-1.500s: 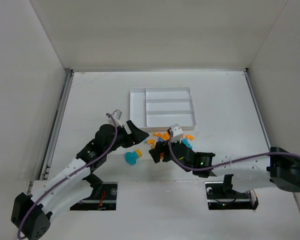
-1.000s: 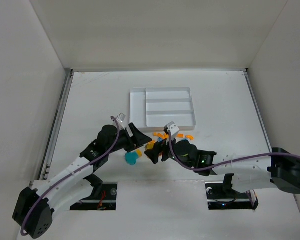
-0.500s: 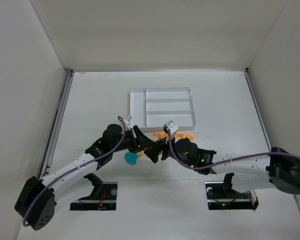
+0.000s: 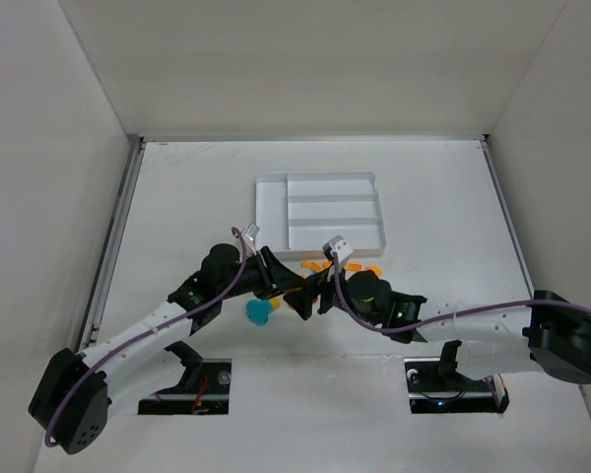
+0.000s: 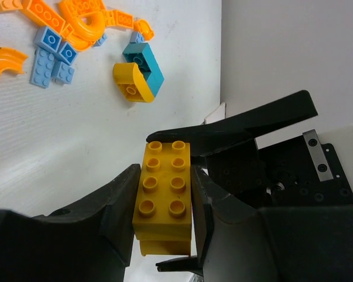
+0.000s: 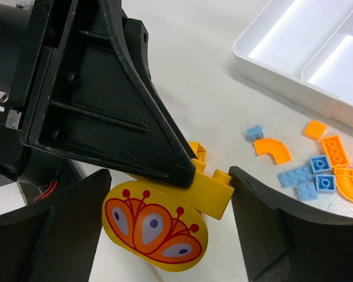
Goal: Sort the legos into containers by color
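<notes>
The yellow brick (image 5: 165,194), eight studs on top and a red-and-orange mark on one side, sits low over the table (image 4: 177,197), near of the tray and just near of the loose legos (image 6: 317,164). Its long axis runs along the fingers of the left gripper (image 5: 164,176), which is clenched on its two long sides. The right gripper (image 6: 167,176) comes in from the opposite side and holds the same brick by its two ends, its jaws wide. So both arms have the brick, and the coming move looks to be a regrasp between the two grippers, still near of the tray. The white tray (image 4: 272,212) lies far and slightly right, past the scattered orange and light blue pieces. No brick shows in its narrow left section or in its three long sections. A teal piece (image 4: 259,311) lies apart, just left of the grippers.
</notes>
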Robot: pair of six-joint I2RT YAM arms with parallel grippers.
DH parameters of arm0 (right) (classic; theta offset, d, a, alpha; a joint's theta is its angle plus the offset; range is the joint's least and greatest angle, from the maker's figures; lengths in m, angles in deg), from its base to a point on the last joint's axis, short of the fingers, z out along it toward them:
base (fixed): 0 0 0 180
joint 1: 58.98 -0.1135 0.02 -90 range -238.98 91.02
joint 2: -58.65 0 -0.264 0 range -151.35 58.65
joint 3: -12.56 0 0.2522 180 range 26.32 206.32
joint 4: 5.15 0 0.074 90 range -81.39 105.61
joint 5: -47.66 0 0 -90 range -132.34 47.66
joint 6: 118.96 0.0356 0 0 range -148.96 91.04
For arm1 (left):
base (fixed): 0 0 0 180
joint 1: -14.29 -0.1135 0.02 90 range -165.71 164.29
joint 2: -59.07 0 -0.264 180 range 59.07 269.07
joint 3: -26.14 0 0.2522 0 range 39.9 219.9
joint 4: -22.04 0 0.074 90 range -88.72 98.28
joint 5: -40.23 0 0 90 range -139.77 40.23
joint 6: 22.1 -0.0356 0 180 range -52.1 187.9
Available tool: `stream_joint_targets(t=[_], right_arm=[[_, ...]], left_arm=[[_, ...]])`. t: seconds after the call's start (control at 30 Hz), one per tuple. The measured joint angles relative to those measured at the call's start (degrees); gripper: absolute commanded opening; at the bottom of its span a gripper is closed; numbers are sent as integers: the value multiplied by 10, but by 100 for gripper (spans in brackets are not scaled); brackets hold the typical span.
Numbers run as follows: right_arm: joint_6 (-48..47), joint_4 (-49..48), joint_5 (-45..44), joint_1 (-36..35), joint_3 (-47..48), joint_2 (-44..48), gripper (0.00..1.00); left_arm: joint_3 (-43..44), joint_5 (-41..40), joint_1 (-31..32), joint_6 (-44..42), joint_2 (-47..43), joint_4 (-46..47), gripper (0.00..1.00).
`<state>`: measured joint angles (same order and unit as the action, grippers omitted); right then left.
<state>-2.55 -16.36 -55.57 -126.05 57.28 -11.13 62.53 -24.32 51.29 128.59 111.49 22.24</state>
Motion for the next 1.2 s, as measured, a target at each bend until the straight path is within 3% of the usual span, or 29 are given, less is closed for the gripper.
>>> stream_joint_targets(t=[0.27, 0.5, 0.77, 1.2], right_arm=[[5, -12, -4, 3, -6, 9, 100], [19, -8, -26, 9, -27, 53, 100], [25, -6, -11, 20, -30, 45, 100], [23, -26, 21, 28, -16, -31, 91]], left_arm=[[-2, -30, -24, 10, -7, 0, 9], [-2, -119, -12, -3, -32, 0, 9], [-2, -245, 75, -55, -44, 3, 10], [-2, -261, 90, -61, -36, 6, 10]])
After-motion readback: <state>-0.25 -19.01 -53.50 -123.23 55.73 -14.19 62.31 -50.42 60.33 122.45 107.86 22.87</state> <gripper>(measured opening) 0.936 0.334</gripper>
